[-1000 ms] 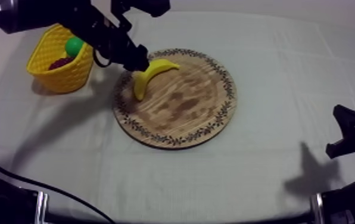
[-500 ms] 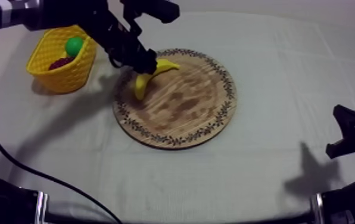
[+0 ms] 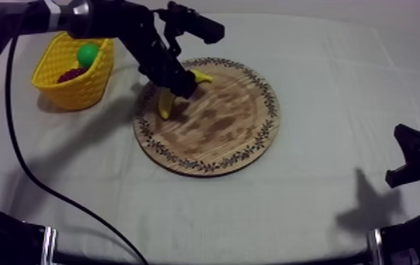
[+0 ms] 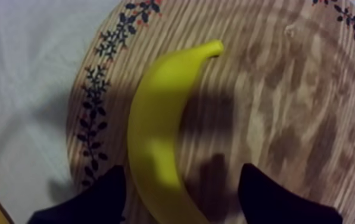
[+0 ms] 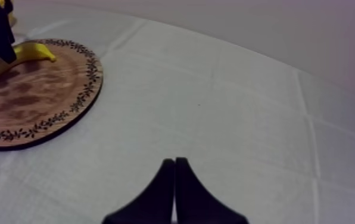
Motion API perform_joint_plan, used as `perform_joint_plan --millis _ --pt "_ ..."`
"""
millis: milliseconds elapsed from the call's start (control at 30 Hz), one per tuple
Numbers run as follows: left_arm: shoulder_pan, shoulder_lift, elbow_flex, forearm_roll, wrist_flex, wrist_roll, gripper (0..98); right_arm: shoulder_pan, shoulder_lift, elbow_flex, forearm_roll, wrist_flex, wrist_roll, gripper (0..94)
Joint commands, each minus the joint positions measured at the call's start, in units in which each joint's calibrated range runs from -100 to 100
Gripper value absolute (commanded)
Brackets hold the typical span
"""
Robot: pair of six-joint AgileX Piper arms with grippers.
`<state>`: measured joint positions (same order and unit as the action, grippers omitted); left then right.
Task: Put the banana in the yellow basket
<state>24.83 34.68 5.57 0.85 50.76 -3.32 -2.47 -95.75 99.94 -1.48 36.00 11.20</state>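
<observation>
From above, the left gripper is down over the yellow, curved banana at the wooden board's rim nearest the yellow basket, while the left wrist view shows its fingers spread either side of the banana without pinching it, and the right wrist view shows the right gripper pressed together over the worktop.

The banana is plain bright yellow with no markings. The board is mid-brown wood with streaked grain and darker patches near its middle. Round its rim runs a wreath of small dark leaves with tiny reddish and bluish flowers. At the board's ten o'clock, the basket is yellow with a lattice weave. It holds a round green fruit and a dark purplish-red lump. The cloth on the counter is grey-white with faint fold lines. The left jaws and right jaws are black.
</observation>
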Motion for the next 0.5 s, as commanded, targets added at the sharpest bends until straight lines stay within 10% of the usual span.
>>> perform_joint_plan --millis 0,467 --pt "-0.12 1.17 -1.17 0.04 0.3 -0.09 69.2 0.02 0.0 -0.05 -0.01 -0.03 0.01 0.3" --pt "-2.05 6.35 -6.6 0.38 1.78 -0.82 63.0 0.02 0.0 -0.05 -0.01 -0.03 0.01 0.3"
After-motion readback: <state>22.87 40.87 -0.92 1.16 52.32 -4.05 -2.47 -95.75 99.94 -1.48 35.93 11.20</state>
